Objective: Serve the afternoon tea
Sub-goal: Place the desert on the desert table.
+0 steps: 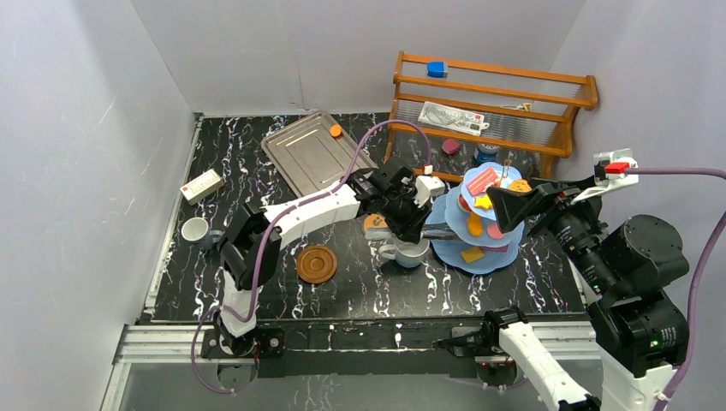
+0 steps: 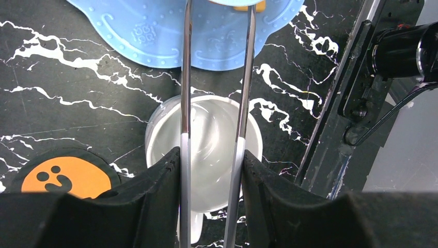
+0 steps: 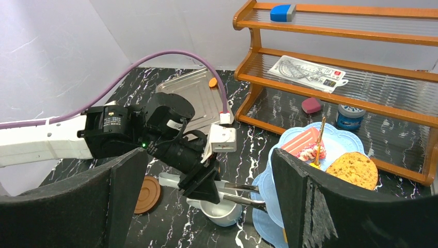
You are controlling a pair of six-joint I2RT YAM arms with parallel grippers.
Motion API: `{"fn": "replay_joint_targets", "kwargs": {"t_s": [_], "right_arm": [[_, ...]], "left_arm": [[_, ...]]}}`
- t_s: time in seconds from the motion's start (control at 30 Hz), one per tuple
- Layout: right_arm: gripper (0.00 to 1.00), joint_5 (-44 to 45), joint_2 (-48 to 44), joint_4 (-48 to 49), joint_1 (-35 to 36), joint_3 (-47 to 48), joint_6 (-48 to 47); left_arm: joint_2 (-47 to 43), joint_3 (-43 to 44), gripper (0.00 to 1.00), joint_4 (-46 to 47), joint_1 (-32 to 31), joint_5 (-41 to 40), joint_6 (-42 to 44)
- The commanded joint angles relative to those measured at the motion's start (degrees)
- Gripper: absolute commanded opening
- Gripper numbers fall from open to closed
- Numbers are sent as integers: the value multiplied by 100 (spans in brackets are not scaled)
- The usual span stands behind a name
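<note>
At the far left of the worktop (image 1: 282, 295) stands a small white mug (image 1: 194, 229), close in front of a small white box. Further right a brown saucer (image 1: 317, 264) lies bare, with a silver tray (image 1: 304, 158) behind it. Near the middle, the left gripper (image 2: 210, 160) is clenched on a pair of metal tongs (image 2: 186, 77), one finger pressed against the outside of each arm. The tongs pass over a larger white mug (image 2: 212, 129), which sits upright, and they reach over the lowest tier of the light-blue stand (image 1: 488, 257); their tips are out of the wrist view. An orange and black coaster lies just left of that mug. A pink cake slice (image 3: 304, 142) rests on the stand's top tier. At the right, the right gripper (image 3: 204, 155) is spread wide, grasping nothing, up beside the top tier.
</note>
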Motion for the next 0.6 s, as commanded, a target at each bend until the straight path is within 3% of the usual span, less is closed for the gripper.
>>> {"fn": "replay_joint_targets", "kwargs": {"t_s": [0.0, 0.57], "right_arm": [[99, 46, -72, 267, 32, 170, -61], [99, 45, -113, 293, 33, 178, -42]], "left_arm": [[11, 285, 31, -121, -102, 178, -59], [-4, 443, 39, -169, -270, -31, -53]]}}
